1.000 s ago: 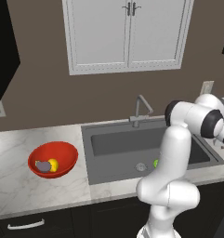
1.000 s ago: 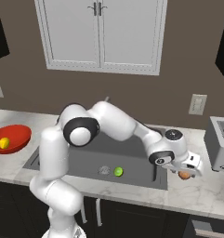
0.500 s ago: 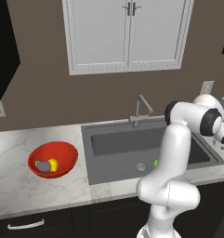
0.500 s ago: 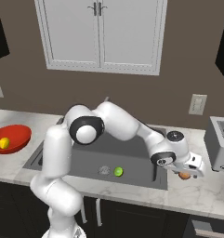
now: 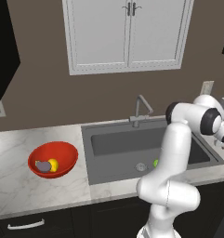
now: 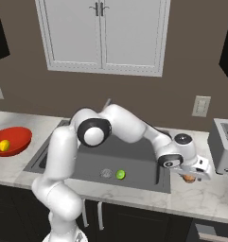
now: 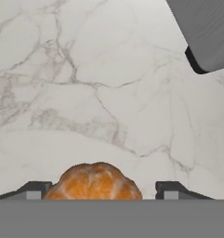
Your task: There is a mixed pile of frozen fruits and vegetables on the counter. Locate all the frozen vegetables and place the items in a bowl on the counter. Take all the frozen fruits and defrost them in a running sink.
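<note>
Straddling orange fruit (image 7: 95, 181), pincer (image 7: 100, 189), marbled counter (image 7: 85, 93)

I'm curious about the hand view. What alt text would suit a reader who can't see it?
A ridged orange fruit sits between the claw's two dark fingertips on the white-grey marbled counter. A grey metal appliance's corner shows at the top right.
</note>
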### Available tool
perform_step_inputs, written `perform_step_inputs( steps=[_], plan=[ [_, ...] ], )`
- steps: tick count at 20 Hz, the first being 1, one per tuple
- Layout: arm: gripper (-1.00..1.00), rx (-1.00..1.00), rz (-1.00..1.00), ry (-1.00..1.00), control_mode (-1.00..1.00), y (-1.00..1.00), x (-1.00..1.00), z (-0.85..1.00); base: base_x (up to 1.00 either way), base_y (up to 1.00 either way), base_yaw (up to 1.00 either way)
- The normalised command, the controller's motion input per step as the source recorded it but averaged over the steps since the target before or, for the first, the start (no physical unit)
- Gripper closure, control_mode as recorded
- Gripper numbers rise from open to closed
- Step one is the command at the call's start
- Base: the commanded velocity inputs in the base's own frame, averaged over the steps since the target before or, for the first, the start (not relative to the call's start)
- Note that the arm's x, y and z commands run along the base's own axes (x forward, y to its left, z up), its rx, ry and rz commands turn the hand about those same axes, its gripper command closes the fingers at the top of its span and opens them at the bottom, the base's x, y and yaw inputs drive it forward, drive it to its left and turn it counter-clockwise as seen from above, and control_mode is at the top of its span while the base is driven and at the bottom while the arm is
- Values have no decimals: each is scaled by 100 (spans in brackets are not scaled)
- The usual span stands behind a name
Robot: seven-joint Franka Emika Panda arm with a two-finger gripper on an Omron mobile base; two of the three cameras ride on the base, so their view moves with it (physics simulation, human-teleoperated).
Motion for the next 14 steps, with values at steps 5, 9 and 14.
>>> perform_step_inputs(
  steps=[5, 9, 14],
  plan=[
    [100, 0, 0, 1, -100, 0, 0, -25, 0, 0, 0],
    [100, 1, 0, 0, -100, 0, 0, -5, 0, 0, 0],
    [100, 0, 0, 0, -100, 32, 0, 6, 0, 0, 0]
  ],
)
